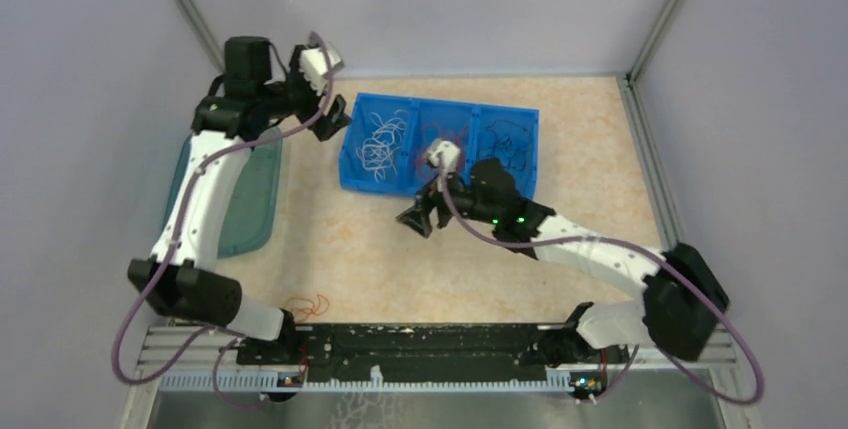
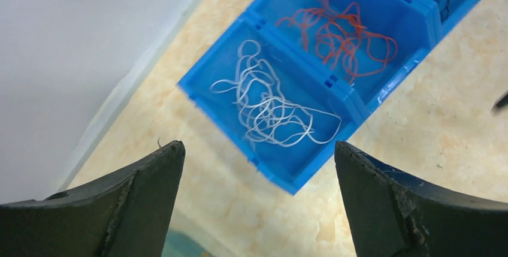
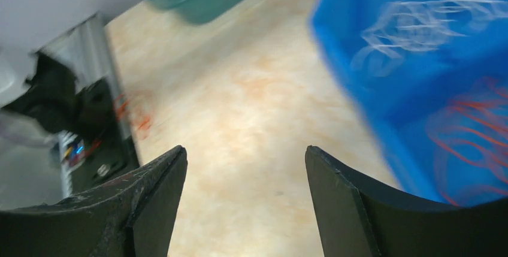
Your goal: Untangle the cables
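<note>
In the overhead view, a blue bin at centre frame holds white cables left, red-orange cables middle, black cables right, so sorting seems nearly done; one red-orange strand lies loose on the tabletop lower left; left tool and right tool gape empty.

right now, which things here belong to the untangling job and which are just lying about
Job: white cables, red-orange cables, black cables, the blue bin holding them, loose red-orange strand outside the bin.
Lying about: teal container.
</note>
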Available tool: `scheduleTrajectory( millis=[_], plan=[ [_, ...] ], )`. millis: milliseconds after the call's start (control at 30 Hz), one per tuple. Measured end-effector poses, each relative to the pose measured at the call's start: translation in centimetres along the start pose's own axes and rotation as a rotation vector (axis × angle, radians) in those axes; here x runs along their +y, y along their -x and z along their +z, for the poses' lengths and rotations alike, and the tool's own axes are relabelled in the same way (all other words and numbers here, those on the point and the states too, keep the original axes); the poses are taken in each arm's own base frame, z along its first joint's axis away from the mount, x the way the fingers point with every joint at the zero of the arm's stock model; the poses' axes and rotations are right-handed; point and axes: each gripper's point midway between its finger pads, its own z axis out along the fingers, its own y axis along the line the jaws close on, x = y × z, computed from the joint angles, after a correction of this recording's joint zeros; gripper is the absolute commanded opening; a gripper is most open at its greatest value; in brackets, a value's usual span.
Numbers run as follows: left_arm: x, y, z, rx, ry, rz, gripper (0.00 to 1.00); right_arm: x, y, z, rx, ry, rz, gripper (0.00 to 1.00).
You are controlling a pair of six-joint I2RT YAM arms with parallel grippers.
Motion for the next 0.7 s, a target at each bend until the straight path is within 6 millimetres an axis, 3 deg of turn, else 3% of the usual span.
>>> scheduleTrajectory(
  millis=[67,167,267,333,433,533,700],
  plan=[
    [0.5,0.8,-3.5,-0.05,0.08,-0.026,1.0,3.2,-1.9,2.6,0.086,0.143,-0.047,0.74],
    [0.9,1.3,-6.6,-0.093,0.161,-0.054,1.0,8.1,-4.7,6.0,0.195,0.336,-0.09,0.73],
    [1.2,0.2,-7.4,-0.08,0.197,-0.098,1.0,12.5,-7.9,9.5,0.275,0.486,-0.09,0.72],
    [1.4,-1.1,-7.4,-0.056,0.209,-0.134,1.0,14.7,-11.3,10.7,0.35,0.551,-0.064,0.72],
    [1.5,-2.7,-7.1,-0.019,0.222,-0.181,1.0,17.1,-16.4,11.0,0.465,0.609,-0.018,0.69],
    [1.6,-3.3,-7.0,-0.003,0.235,-0.209,1.0,18.8,-19.7,11.5,0.542,0.64,0.014,0.66],
    [1.6,-3.7,-7.0,0.008,0.244,-0.228,1.0,19.8,-21.7,13.1,0.564,0.63,0.035,0.63]
  ],
)
